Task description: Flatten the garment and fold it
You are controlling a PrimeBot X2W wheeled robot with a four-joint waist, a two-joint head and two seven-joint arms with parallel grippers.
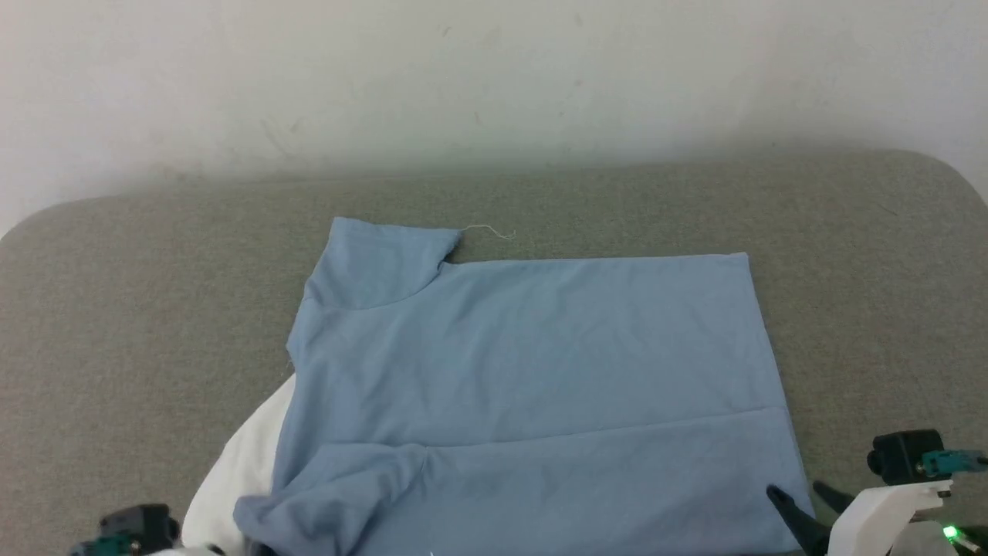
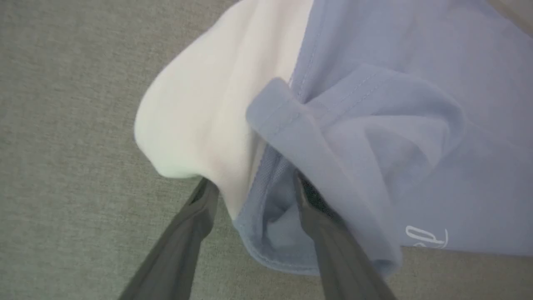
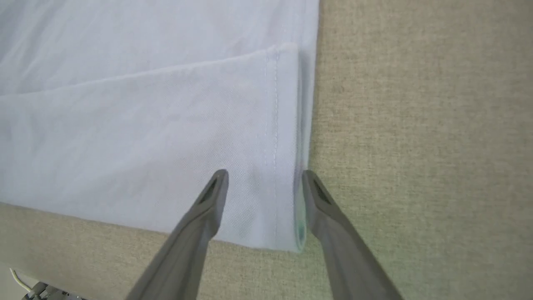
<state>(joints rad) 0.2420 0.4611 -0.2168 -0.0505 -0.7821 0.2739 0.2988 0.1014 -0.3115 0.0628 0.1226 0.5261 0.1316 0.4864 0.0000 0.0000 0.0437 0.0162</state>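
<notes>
Head view: the garment lies spread across the middle of the grey counter. Its near strip is doubled up over the body, so I judge a first fold is laid. My right fingers sit at the lower right, by the garment's corner. White fabric bulges out at the lower left.

Left wrist view: my left fingers stand wide apart on either side of a rumpled hem, pinching nothing. I reckon that bunching needs smoothing.

Right wrist view: the right fingers straddle the folded corner, wide apart and holding nothing, with the edges lined up neatly.
</notes>
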